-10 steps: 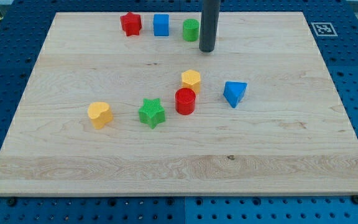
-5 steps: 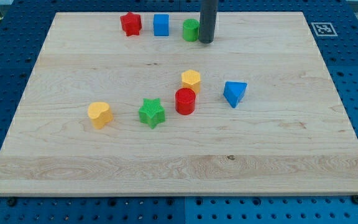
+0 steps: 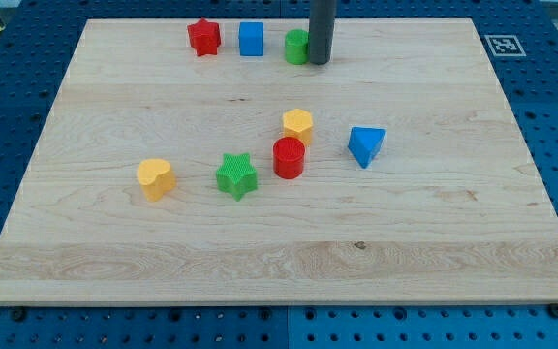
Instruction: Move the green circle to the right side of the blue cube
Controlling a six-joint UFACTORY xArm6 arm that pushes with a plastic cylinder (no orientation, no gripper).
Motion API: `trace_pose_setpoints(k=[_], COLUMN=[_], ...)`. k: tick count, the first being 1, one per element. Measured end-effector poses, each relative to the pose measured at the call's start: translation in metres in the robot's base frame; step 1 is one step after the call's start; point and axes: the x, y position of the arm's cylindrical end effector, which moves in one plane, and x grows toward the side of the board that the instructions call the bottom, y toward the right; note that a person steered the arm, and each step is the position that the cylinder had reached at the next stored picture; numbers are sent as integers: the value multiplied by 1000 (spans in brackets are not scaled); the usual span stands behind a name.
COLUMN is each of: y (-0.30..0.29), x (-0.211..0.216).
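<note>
Green circle [image 3: 297, 46]: short ribbed cylinder, my tip [image 3: 320, 63] touching.

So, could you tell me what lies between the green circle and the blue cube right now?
Nothing: the camera view shows only bare board between the green circle and the blue cube. My tip sits against the circle's right side.

We count eight blocks on the wooden board [image 3: 434, 262] — two red, the star [image 3: 203, 37] and cylinder [image 3: 289, 157]; two blue, the cube [image 3: 251, 39] and triangular block [image 3: 365, 145]; two green, the circle [image 3: 296, 47] and star [image 3: 236, 176]; two yellow, the heart [image 3: 154, 178] and hexagon [image 3: 297, 124] — that makes eight.
</note>
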Motion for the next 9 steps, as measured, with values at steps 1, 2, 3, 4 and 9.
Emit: trace_pose_setpoints(k=[1, 2, 3, 4, 9], y=[0, -1, -1, -1, 0], x=[-6, -20, -24, -14, 85])
